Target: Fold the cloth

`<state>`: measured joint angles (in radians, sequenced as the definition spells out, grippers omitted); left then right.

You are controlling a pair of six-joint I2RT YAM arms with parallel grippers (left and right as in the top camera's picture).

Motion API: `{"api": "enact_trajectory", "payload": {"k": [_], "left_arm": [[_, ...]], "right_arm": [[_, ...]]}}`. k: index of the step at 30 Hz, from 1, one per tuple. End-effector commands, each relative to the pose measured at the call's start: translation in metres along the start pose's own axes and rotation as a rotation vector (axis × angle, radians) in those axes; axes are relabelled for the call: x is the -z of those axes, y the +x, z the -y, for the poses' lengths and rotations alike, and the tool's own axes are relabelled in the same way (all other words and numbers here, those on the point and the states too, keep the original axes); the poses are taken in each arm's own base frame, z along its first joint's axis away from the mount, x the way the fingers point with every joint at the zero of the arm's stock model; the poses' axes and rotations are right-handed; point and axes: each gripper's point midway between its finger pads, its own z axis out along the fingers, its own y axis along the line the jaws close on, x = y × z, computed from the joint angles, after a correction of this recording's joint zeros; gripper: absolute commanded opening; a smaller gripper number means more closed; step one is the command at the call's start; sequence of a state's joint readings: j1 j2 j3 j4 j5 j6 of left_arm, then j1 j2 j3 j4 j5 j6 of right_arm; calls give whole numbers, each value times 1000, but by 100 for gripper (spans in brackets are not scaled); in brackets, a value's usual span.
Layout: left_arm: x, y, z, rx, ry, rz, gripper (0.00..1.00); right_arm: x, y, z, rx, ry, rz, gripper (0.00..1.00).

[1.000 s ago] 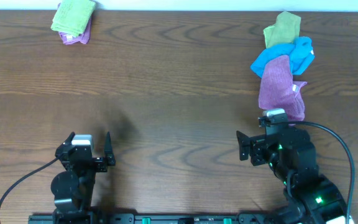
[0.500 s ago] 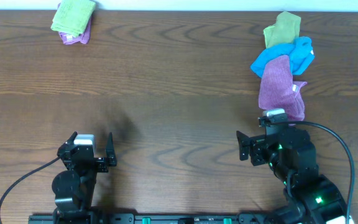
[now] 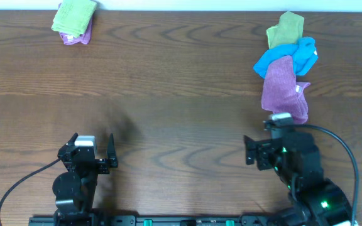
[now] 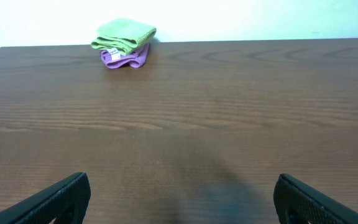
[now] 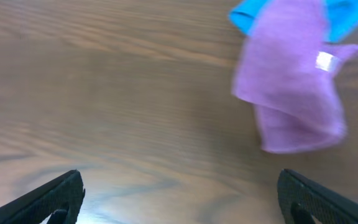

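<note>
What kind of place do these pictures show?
Probably a robot lab bench: a wooden table by a white wall, left gripper and right gripper at its edge, and a cloth pile for folding.

A purple cloth [image 5: 291, 87] overlaps a blue cloth [image 5: 246, 17] beyond spread jaws.

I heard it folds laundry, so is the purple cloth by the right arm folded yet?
Not folded: the purple cloth lies rumpled, uneven in outline, its top edge over the blue cloth.
</note>
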<state>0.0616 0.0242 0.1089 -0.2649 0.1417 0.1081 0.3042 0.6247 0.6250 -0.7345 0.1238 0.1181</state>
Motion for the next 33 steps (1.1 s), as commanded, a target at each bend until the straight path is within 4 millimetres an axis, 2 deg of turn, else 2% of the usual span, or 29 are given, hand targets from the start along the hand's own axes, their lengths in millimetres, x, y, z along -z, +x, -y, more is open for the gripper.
{"api": "enact_trajectory", "payload": {"k": [1, 5, 9, 23, 25, 33], "left_arm": [[-4, 14, -2, 5, -14, -36, 95], [-4, 14, -2, 5, -14, -36, 96], [-4, 14, -2, 5, -14, -36, 96], [-4, 14, -2, 5, -14, -36, 95], [-4, 14, -2, 5, -14, -36, 96], [-4, 14, -2, 5, -14, -36, 96]], "right_arm": [[14, -3, 35, -3, 149, 52, 99], [20, 9, 54, 2, 214, 105, 99], [17, 29, 65, -5, 260, 160, 99], [-22, 78, 61, -9, 235, 167, 99], [-26, 82, 61, -8, 234, 166, 99], [-22, 77, 60, -7, 232, 201, 99]]}}
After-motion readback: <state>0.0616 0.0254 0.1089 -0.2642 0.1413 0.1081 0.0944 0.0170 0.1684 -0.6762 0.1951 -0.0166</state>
